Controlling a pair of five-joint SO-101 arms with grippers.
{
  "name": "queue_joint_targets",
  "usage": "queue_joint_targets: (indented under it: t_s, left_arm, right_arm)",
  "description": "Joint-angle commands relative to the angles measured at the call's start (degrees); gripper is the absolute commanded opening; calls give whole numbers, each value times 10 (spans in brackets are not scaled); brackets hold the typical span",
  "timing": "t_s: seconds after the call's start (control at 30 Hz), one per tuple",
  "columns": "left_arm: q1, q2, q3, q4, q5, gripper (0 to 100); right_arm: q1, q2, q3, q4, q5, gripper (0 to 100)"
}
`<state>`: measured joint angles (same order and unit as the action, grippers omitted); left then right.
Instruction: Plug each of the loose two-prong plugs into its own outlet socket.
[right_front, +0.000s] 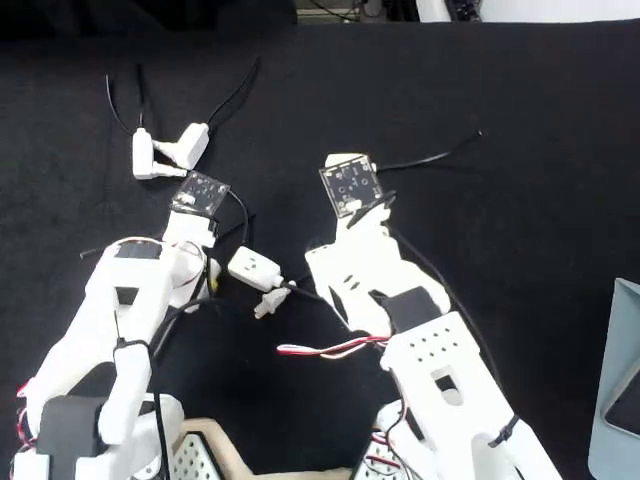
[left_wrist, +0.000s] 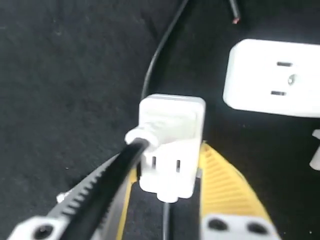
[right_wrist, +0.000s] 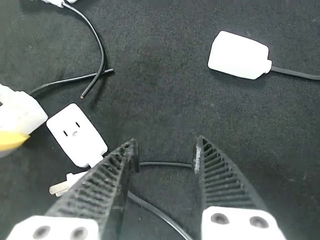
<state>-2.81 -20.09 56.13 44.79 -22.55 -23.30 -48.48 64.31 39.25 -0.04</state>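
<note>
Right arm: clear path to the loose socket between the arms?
Probably yes: the right gripper is open and the socket lies uncovered close beside it, though the left gripper sits near.

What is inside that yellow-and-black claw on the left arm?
A white block with two slots on its near face, clamped in the left gripper. Its underside, and any prongs there, are hidden by the block itself and the fingers.

Outlet socket (left_wrist: 272, 77): far end cut off by left wrist view's edge. Grey object (right_front: 618, 390): cropped at high view's edge, kind indeterminate.
</note>
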Motion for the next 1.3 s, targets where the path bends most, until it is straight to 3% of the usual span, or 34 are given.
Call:
queue_joint_targets:
  t_s: [0.0,0.3,0.53,0.77,1.13,1.27]
  left_arm:
    - [-30,-49,-29,-7,-2,27]
    - [-145,-220,-161,159,-4,29]
    - [-165,-207,-229,175,-3,29]
    - [-166,-69,-272,80,-1,29]
    - [-115,193,-475,13,-1,34]
    - [-90,270,-548,18,4,135]
  right_arm:
    - [9,-14,-3,-14,-1,177]
    - [9,-14,-3,-14,-1,177]
    - [8,-14,-3,-14,-1,177]
    - [7,-14,-2,-14,-1,177]
    - [7,-14,-2,-14,-1,177]
    - [7,-14,-2,-14,-1,177]
